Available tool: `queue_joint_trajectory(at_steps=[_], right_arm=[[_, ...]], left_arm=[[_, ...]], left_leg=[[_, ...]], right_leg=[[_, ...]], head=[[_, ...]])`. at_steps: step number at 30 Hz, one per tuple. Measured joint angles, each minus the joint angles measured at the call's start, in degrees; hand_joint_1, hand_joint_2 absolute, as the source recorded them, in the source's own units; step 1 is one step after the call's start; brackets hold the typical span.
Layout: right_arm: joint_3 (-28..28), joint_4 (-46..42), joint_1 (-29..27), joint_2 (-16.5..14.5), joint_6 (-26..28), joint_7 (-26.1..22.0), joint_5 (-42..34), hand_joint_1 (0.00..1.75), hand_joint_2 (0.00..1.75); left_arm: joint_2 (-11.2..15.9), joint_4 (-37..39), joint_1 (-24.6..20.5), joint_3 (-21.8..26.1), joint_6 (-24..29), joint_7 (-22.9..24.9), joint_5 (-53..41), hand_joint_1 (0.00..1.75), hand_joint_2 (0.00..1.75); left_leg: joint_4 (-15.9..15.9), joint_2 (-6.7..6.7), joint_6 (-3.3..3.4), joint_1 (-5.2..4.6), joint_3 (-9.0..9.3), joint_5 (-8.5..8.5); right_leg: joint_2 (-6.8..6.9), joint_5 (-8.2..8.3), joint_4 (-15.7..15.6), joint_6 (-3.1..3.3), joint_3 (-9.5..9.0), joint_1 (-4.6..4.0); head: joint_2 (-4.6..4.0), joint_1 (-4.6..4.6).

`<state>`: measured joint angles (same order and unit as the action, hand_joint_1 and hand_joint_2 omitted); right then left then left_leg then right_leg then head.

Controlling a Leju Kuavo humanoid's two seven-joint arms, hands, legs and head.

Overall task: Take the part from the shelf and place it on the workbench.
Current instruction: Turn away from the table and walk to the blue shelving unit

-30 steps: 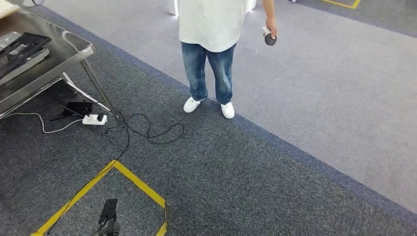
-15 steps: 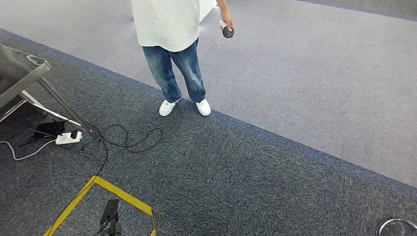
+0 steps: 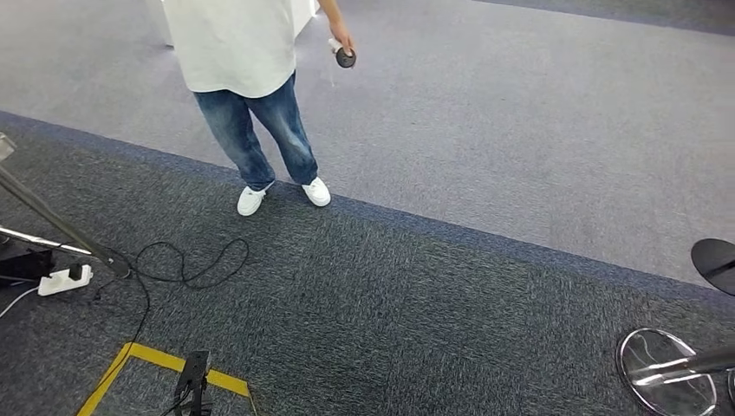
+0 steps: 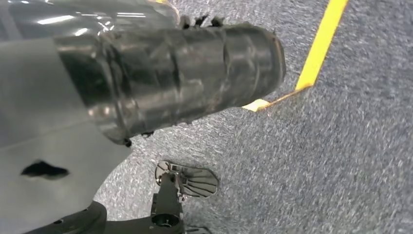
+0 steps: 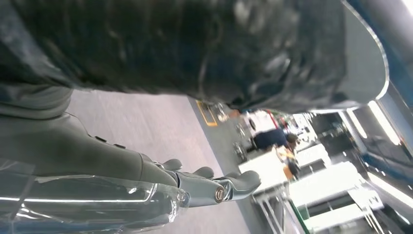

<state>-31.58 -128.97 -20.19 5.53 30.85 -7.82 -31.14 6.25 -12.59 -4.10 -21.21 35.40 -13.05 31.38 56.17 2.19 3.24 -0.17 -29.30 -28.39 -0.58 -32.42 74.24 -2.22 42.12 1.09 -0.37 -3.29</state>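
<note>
A person (image 3: 238, 52) in a white shirt, blue jeans and white shoes stands on the floor where the dark carpet (image 3: 390, 303) meets the lighter grey carpet (image 3: 520, 121), holding a small black controller (image 3: 345, 57) in one hand. Near the left edge of the head view, a slanted metal desk leg (image 3: 52, 221) comes down beside a white power strip (image 3: 62, 279), and a black cable (image 3: 186, 269) loops across the dark carpet. Yellow tape (image 3: 165, 364) marks a corner on the floor. At the right edge stand a round chrome post base (image 3: 666, 373) and a black one (image 3: 715, 260).

The left hand (image 4: 165, 78), wrapped in dark plastic, hangs over the carpet; whether its fingers are spread or curled cannot be told. The right hand (image 5: 209, 187) shows grey fingers stretched out and apart, gripping nothing. The part cannot be made out anywhere.
</note>
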Motion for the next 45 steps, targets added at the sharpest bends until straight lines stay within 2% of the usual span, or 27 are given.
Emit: queue_joint_trajectory(at_steps=[1, 3, 4, 6, 8, 10, 12, 14, 15, 16, 17, 19, 21, 22, 24, 26, 28, 30, 31, 32, 34, 36, 38, 39, 41, 43, 45], right_arm=[[0.0, 0.0, 0.0, 0.0, 0.0, 0.0, 0.0, 0.0, 0.0], [0.0, 0.0, 0.0, 0.0, -0.1, 0.0, 0.0, 0.0, 0.0], [0.0, 0.1, 0.0, 0.0, -0.1, 0.0, 0.0, 0.0, 0.0], [0.0, 0.1, 0.0, -0.1, -0.1, 0.0, -0.1, 0.0, 0.0], [0.0, 0.1, -0.1, -0.2, -0.1, 0.0, -0.1, 0.0, 0.0], [0.0, 0.0, -0.2, -0.2, -0.1, 0.0, -0.1, 0.0, 0.0], [0.0, 0.0, -0.1, -0.2, -0.1, 0.0, -0.1, 0.0, 0.0], [0.0, 0.0, -0.1, -0.3, -0.1, 0.0, -0.1, 0.0, 0.0], [0.0, 0.0, -0.1, -0.3, -0.1, 0.0, -0.1, 0.0, 0.0], [0.0, 0.0, -0.1, -0.3, -0.1, 0.0, -0.1, 0.0, 0.0], [0.0, 0.0, -0.1, -0.4, -0.1, 0.0, -0.1, 0.0, 0.0], [0.0, 0.0, -0.1, -0.4, -0.1, 0.0, -0.1, 0.0, 0.0], [0.0, 0.0, -0.1, -0.4, 0.0, -0.1, -0.1, 0.0, 0.0], [0.0, 0.0, -0.1, -0.4, 0.0, -0.1, -0.1, 0.0, 0.0], [0.0, 0.0, -0.3, -0.5, 0.1, -0.1, -0.1, 0.0, 0.0], [0.0, 0.0, -0.3, -0.5, 0.3, -0.1, -0.1, 0.0, 0.0], [0.0, 0.1, -0.2, -0.6, 0.3, -0.1, -0.1, 0.0, 0.0], [0.0, 0.2, -0.2, -0.7, 0.2, -0.1, -0.1, 0.0, 0.0], [0.0, 0.3, -0.2, -0.8, 0.2, -0.1, -0.1, 0.0, 0.0], [0.0, 0.3, -0.2, -0.8, 0.2, -0.1, -0.1, 0.0, 0.0], [0.0, 0.4, -0.2, -0.9, 0.3, -0.1, -0.1, 0.0, 0.0], [0.0, 0.5, -0.2, -1.0, 0.4, -0.2, 0.1, 0.0, 0.0], [0.0, 0.5, -0.3, -1.1, 0.5, -0.3, 0.2, 0.0, 0.0], [0.0, 0.5, -0.3, -1.2, 0.6, -0.3, 0.3, 0.0, 0.0], [0.0, 0.5, -0.4, -1.3, 0.8, -0.6, 0.3, 0.0, 0.0], [0.0, 0.5, -0.3, -1.4, 0.9, -1.0, 0.3, 0.0, 0.0], [0.0, 0.5, -0.3, -1.5, 0.9, -1.1, 0.1, 0.0, 0.0]], left_arm=[[0.0, 0.0, 0.0, 0.0, 0.0, 0.0, 0.0, 0.0, 0.0], [0.0, 0.0, -0.1, 0.0, -0.1, 0.0, 0.0, 0.0, 0.0], [0.1, 0.0, -0.2, 0.0, -0.1, -0.1, 0.0, 0.0, 0.0], [0.1, 0.0, -0.2, 0.0, -0.1, -0.3, 0.1, 0.0, 0.0], [0.1, 0.0, -0.3, 0.0, -0.1, -0.4, 0.2, 0.0, 0.0], [0.0, 0.0, -0.5, 0.0, -0.1, -0.5, 0.2, 0.0, 0.0], [0.0, 0.0, -0.5, -0.1, -0.1, -0.5, 0.2, 0.0, 0.0], [0.0, 0.0, -0.3, -0.1, -0.1, -0.6, 0.2, 0.0, 0.0], [0.0, 0.0, -0.1, -0.1, -0.1, -0.6, 0.2, 0.0, 0.0], [-0.1, 0.0, -0.1, -0.1, -0.1, -0.6, 0.2, 0.0, 0.0], [-0.1, 0.0, -0.1, -0.1, -0.1, -0.6, 0.2, 0.0, 0.0], [-0.1, 0.0, -0.1, -0.1, -0.1, -0.6, 0.2, 0.0, 0.0], [0.0, 0.0, -0.1, -0.1, 0.0, -0.6, 0.3, 0.0, 0.0], [0.0, 0.0, -0.1, -0.1, 0.0, -0.5, 0.3, 0.0, 0.0], [0.0, 0.0, -0.2, -0.1, 0.1, -0.4, 0.4, 0.0, 0.0], [-0.1, 0.0, -0.3, -0.1, 0.1, -0.3, 0.4, 0.0, 0.0], [-0.1, 0.0, -0.2, -0.1, 0.1, -0.3, 0.4, 0.0, 0.0], [-0.1, 0.0, -0.1, -0.1, 0.1, -0.2, 0.4, 0.0, 0.0], [-0.1, 0.0, 0.0, -0.1, 0.1, -0.2, 0.4, 0.0, 0.0], [-0.1, 0.0, -0.1, -0.2, 0.1, -0.2, 0.4, 0.0, 0.0], [-0.2, 0.0, -0.2, -0.2, 0.1, -0.2, 0.4, 0.0, 0.0], [-0.2, 0.0, -0.2, -0.2, 0.1, -0.2, 0.4, 0.0, 0.0], [-0.2, 0.0, -0.3, -0.2, 0.1, -0.2, 0.4, 0.0, 0.0], [-0.3, 0.0, -0.4, -0.2, 0.1, -0.2, 0.4, 0.0, 0.0], [-0.3, 0.0, -0.6, -0.3, 0.1, -0.2, 0.4, 0.0, 0.0], [-0.3, 0.0, -0.5, -0.4, 0.1, -0.2, 0.4, 0.0, 0.0], [-0.3, 0.0, -0.3, -0.4, 0.1, -0.2, 0.5, 0.0, 0.0]], left_leg=[[0.2, 0.74, -0.17, 0.07, -0.05, -0.14], [0.8, 1.93, -0.81, 0.22, -0.14, -0.67], [1.4, 2.45, -1.26, 0.15, -0.28, -1.12], [2.0, 3.32, -2.0, -0.1, -0.38, -1.73], [2.1, 4.2, -2.46, -0.07, -0.09, -1.93], [3.7, 2.74, -2.93, 0.28, -0.57, -3.36], [9.3, -0.25, -3.21, 0.52, -3.09, -6.77], [16.3, -1.48, -3.07, 0.52, -6.44, -9.43], [17.9, -1.63, -2.88, 0.49, -7.36, -9.42], [17.5, -1.74, -2.59, 0.41, -7.36, -8.34], [14.9, -2.11, -2.21, 0.3, -6.32, -6.31], [7.4, -4.85, -1.46, 0.07, -3.18, -2.38], [3.0, -7.25, -1.16, -0.17, -1.31, -1.15], [2.6, -7.32, -1.13, -0.3, -1.08, -1.26], [1.6, -5.9, -0.91, -0.3, -0.67, -0.71], [0.2, -4.34, -0.44, -0.12, -0.18, 0.14], [-0.3, -2.72, -0.08, -0.21, -0.08, 0.41], [-0.1, -0.98, 0.01, -0.27, -0.25, 0.28], [0.0, -0.17, -0.05, -0.24, -0.31, 0.15], [0.3, 0.58, -0.2, -0.17, -0.34, -0.04], [1.0, 1.75, -0.84, -0.11, -0.4, -0.68], [1.8, 2.64, -1.59, -0.26, -0.37, -1.33], [1.9, 3.5, -2.15, -0.32, -0.18, -1.52], [2.0, 3.59, -2.41, -0.2, -0.17, -1.71], [4.2, 1.78, -2.97, 0.11, -1.04, -3.52], [10.6, -0.81, -3.31, 0.28, -3.89, -7.06], [17.0, -1.58, -3.3, 0.28, -7.06, -9.14]], right_leg=[[0.33, 1.09, -1.4, -0.25, -0.95, 0.25], [1.98, 4.0, -8.4, -0.65, -4.99, 0.55], [2.83, 4.98, -11.7, -0.51, -6.84, 0.56], [3.5, 5.04, -14.1, 0.28, -8.11, 0.25], [2.27, 5.28, -14.0, 1.24, -7.9, 0.1], [1.2, 5.63, -14.3, 1.98, -7.72, 0.12], [0.23, 5.87, -14.4, 2.41, -7.58, 0.12], [-0.97, 5.98, -14.4, 2.59, -7.43, -0.15], [-1.66, 6.01, -14.4, 2.64, -7.4, -0.32], [-2.36, 6.04, -14.4, 2.67, -7.41, -0.45], [-3.09, 6.05, -14.4, 2.69, -7.48, -0.53], [-4.41, 6.14, -14.3, 2.58, -7.53, -0.54], [-5.69, 6.42, -14.3, 2.13, -7.17, -0.29], [-6.39, 6.66, -14.4, 1.75, -6.9, -0.12], [-6.93, 6.97, -14.6, 1.05, -6.47, 0.1], [-4.2, 5.37, -12.5, 0.64, -5.37, -0.22], [-0.92, 1.83, -6.4, 0.29, -2.7, -0.42], [-0.03, -0.05, -1.2, -0.17, -0.51, -0.18], [0.19, 0.47, -1.2, -0.41, -0.74, 0.01], [0.55, 1.87, -3.5, -0.63, -2.12, 0.21], [2.31, 4.52, -10.6, -0.81, -6.21, 0.3], [3.38, 5.24, -14.3, -0.07, -8.29, 0.04], [2.6, 5.3, -14.4, 0.98, -8.21, -0.2], [2.12, 5.43, -14.6, 1.36, -8.17, -0.2], [1.13, 5.78, -14.9, 2.06, -8.15, -0.07], [0.15, 5.96, -15.0, 2.48, -8.06, -0.09], [-1.08, 6.03, -15.0, 2.66, -7.97, -0.3]], head=[[0.0, 0.01], [0.0, 0.03], [0.0, 0.04], [0.0, -0.01], [0.0, -0.08], [0.0, -0.17], [-0.01, -0.4], [-0.01, -0.52], [-0.01, -0.52], [0.0, -0.52], [0.01, -0.52], [0.01, -0.48], [0.0, -0.55], [-0.01, -0.62], [-0.01, -0.66], [0.0, -0.38], [0.0, -0.18], [0.0, -0.17], [0.0, -0.17], [0.0, -0.16], [0.0, -0.15], [0.0, -0.21], [-0.01, -0.27], [-0.01, -0.26], [0.0, -0.39], [0.0, -0.54], [0.0, -0.52]])
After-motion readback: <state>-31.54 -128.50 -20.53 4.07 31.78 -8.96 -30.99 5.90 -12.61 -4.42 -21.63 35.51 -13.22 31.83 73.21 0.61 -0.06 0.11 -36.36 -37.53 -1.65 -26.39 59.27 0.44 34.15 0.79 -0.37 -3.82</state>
